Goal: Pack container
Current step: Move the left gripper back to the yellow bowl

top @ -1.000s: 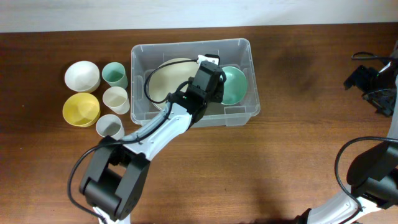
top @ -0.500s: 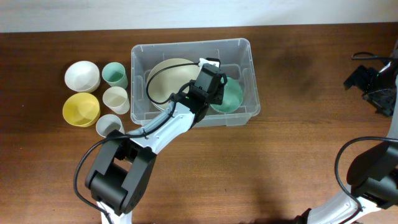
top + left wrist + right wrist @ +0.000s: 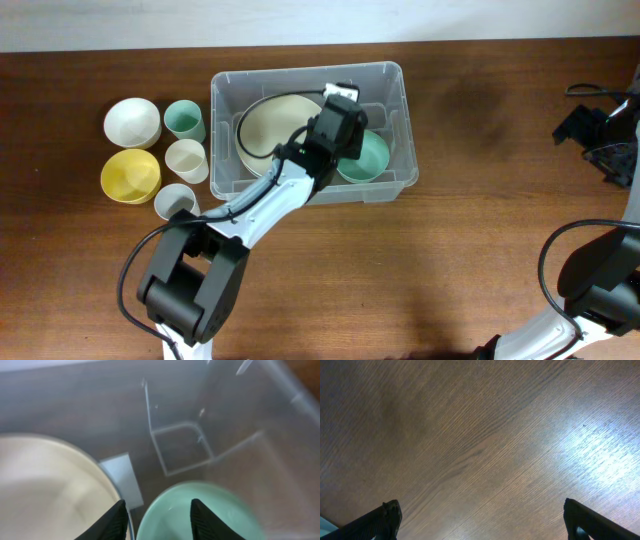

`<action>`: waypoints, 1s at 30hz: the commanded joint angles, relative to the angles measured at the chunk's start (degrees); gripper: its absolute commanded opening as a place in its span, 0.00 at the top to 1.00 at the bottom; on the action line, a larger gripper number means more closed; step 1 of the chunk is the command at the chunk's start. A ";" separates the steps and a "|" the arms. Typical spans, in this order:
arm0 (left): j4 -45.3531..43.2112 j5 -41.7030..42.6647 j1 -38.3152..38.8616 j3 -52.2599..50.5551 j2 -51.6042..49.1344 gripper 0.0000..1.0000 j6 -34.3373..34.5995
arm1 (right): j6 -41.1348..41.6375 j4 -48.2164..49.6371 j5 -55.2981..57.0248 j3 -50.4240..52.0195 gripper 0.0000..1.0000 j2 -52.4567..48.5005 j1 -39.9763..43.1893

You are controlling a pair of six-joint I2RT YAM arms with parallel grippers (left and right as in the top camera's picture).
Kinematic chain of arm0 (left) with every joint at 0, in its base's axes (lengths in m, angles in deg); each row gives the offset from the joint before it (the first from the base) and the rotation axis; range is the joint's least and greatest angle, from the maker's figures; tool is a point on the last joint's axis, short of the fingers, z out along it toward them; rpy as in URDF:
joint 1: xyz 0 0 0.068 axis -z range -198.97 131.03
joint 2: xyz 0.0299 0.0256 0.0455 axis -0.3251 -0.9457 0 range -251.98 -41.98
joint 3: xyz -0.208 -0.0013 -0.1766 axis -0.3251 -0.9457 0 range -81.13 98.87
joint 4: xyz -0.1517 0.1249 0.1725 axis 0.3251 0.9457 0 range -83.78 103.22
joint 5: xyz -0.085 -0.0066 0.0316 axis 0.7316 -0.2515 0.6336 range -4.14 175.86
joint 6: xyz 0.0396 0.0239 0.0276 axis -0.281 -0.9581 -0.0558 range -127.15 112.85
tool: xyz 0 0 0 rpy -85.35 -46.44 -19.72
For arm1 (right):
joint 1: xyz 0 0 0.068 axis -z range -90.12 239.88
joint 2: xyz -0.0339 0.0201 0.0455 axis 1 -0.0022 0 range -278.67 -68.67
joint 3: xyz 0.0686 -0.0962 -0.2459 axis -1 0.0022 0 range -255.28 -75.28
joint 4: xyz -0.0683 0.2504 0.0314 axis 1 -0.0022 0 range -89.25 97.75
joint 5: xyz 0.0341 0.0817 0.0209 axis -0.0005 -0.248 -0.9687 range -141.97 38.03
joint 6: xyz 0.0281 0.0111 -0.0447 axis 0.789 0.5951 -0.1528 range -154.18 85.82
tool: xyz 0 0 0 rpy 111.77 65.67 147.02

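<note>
Gripper, left [image 3: 158, 506]: fingers moderately apart, nothing between the pads. It hangs inside the container [image 3: 397, 76], over the far left rim of a green bowl [image 3: 165, 523]. In the overhead view this gripper [image 3: 341, 124] sits above the gap between the green bowl [image 3: 373, 160] and a cream bowl [image 3: 268, 128]. Both bowls lie on the container floor, cream to the left, green to the right, rims almost touching. White label [image 3: 120, 480] on the base shows between them, partly under the cream bowl [image 3: 45, 491].

Container stands at mid-table towards the back edge, long side across.

Left of it, on the table [image 3: 460, 250], a cluster: white bowl [image 3: 132, 121], green cup [image 3: 184, 120], cream cup [image 3: 186, 159], yellow bowl [image 3: 130, 175], grey cup [image 3: 176, 203], all upright and close together.

Right gripper [image 3: 482, 512]: spread wide, empty, only bare wood below. Overhead puts it [image 3: 602, 132] at the far right edge, well apart from the container.
</note>
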 commanded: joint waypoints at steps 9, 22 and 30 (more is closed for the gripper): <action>25.94 -3.45 -8.68 24.00 4.50 0.04 -1.73 | -0.39 0.00 0.11 0.22 0.01 0.74 0.15; 51.89 -8.87 -29.83 25.90 16.35 0.00 9.81 | -0.39 0.00 0.09 0.22 0.01 0.74 0.15; 60.87 -5.57 -45.09 20.55 15.63 0.00 22.03 | -0.39 0.00 0.11 0.22 0.01 0.74 0.15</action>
